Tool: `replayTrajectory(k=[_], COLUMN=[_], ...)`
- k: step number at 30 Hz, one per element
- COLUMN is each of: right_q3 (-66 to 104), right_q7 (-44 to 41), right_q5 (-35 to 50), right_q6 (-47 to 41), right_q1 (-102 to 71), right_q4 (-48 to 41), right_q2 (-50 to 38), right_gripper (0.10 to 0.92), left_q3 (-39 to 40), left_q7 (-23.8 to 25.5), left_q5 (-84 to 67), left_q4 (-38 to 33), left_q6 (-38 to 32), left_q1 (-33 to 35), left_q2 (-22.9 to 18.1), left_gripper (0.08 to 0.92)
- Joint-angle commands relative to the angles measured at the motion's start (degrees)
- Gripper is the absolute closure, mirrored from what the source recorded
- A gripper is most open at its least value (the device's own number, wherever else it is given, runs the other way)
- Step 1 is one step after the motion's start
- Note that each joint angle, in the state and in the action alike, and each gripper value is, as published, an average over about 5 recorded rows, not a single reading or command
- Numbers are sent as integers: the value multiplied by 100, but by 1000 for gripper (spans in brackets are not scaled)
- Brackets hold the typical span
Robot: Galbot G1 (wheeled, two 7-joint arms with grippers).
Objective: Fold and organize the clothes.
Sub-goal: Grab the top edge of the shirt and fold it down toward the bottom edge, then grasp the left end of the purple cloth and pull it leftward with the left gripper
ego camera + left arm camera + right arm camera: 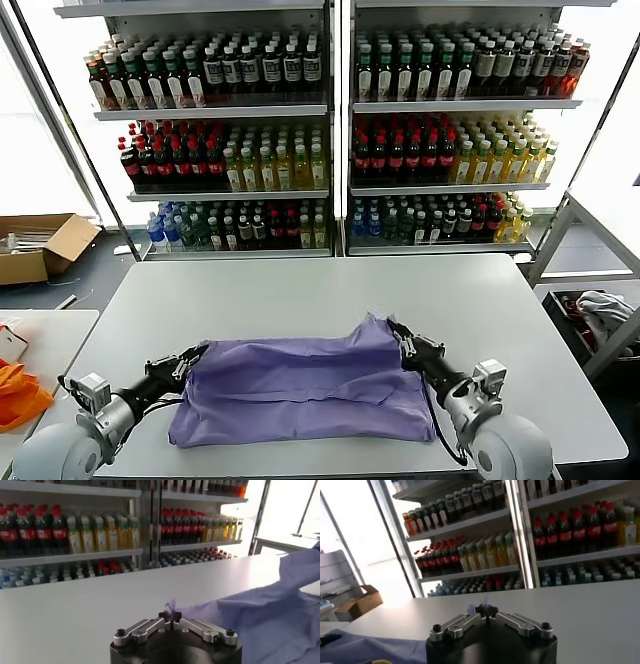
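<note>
The left hand [190, 357] is pressed together on a pinch of the lavender T-shirt [300, 385] at the garment's left edge, a small peak of fabric showing between its fingertips [176, 615] in the left wrist view. The right hand [399, 335] pinches the shirt's far right corner, which stands raised above the rest of the cloth. Between the two hands the shirt lies spread on the white surface [300, 290], plain side up, its near edge close to the surface's front rim. Beyond both hands the surface is bare up to the drink shelves [330, 130], stocked with rows of bottles. Well out past the left hand sit an orange cloth [18, 392] on a side table and a cardboard box [40, 245] on the floor. Out past the right hand a white-and-grey cloth [605, 310] lies in a bin
</note>
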Motion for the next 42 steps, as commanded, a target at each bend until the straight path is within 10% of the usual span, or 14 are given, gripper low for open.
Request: replayTrajectory(k=[1, 14, 22, 32, 42], right_q3=[407, 1272, 1700, 1975, 2062], right_q7=[-126, -67, 452, 378, 237], right_q5=[-665, -645, -1400, -1281, -1102], right_q6=[205, 170, 1426, 2354, 2459], right_q1=[-1552, -1626, -1545, -2024, -2330], right_q4=[503, 774, 615, 332, 385], right_q2=[38, 39, 315, 566, 593], right_gripper=[917, 712, 461, 212, 202], left_q3=[-242, -853, -329, 912, 941], left_q7=[58, -342, -1744, -3079, -3528], left_q5=[536, 717, 116, 867, 804], left_q4=[-114, -700, -1439, -748, -474], left_q6=[-128, 46, -204, -872, -250], left_q1=[907, 1045, 1427, 1245, 1017], left_q2=[-85, -117, -729, -1619, -1806], left_gripper=[913, 694, 469, 200, 260])
